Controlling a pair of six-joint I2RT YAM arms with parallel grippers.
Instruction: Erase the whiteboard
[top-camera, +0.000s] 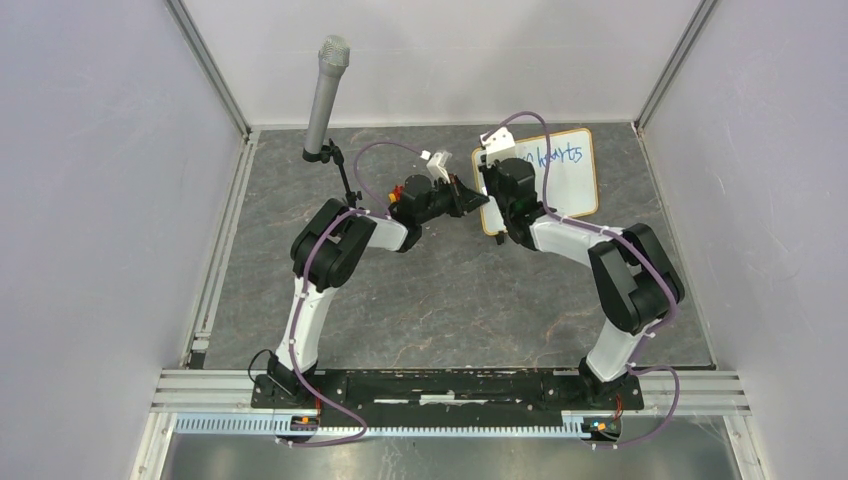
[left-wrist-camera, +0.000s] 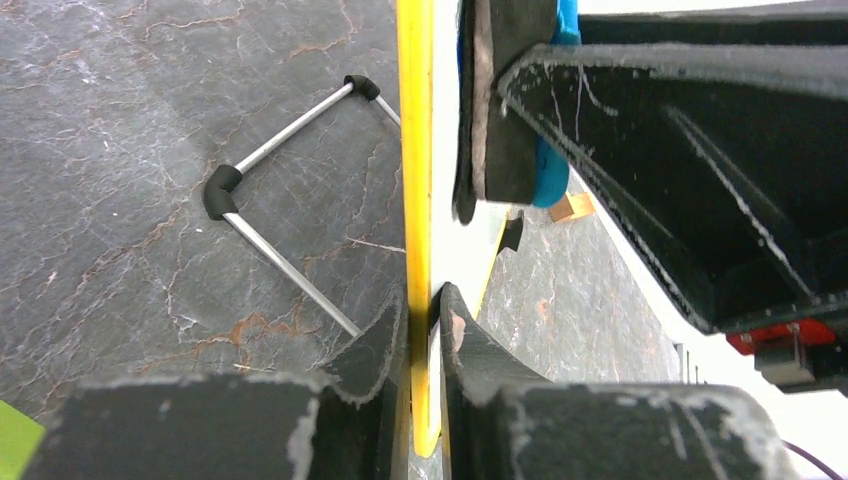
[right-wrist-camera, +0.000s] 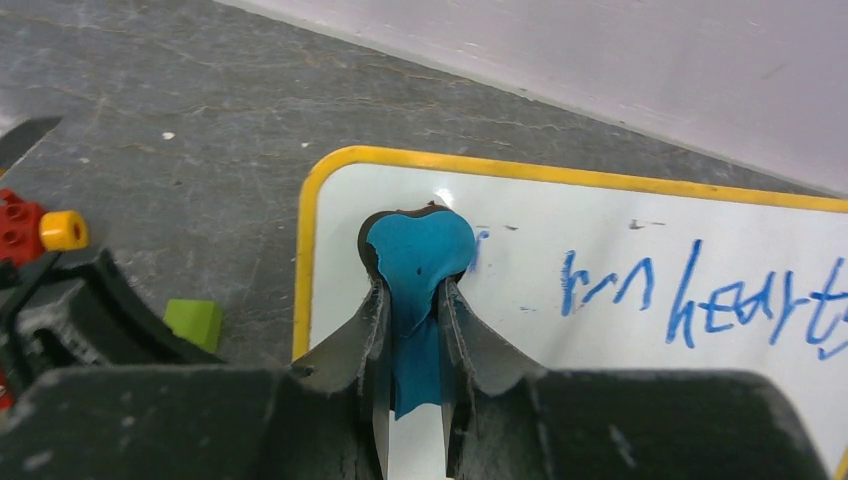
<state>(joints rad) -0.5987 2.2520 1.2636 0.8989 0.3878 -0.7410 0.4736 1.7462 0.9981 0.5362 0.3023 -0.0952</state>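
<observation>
Pinching the left edge of the whiteboard (top-camera: 565, 185), which sat far right of centre on the table (top-camera: 450, 290), the left gripper (left-wrist-camera: 425, 330) was closed narrowly. The right gripper (right-wrist-camera: 412, 300) clasped a blue eraser (right-wrist-camera: 420, 250) at the board's left corner; the handwriting (right-wrist-camera: 700, 300) rightward was unwiped, so erasing looked only partly done. From above the right arm (top-camera: 560, 240) hid that corner; pad contact was unclear.

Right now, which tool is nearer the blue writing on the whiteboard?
Right. The right tool, gripping a blue eraser, is at the whiteboard face just beside the writing; the left tool clamps the frame, farther out.
</observation>
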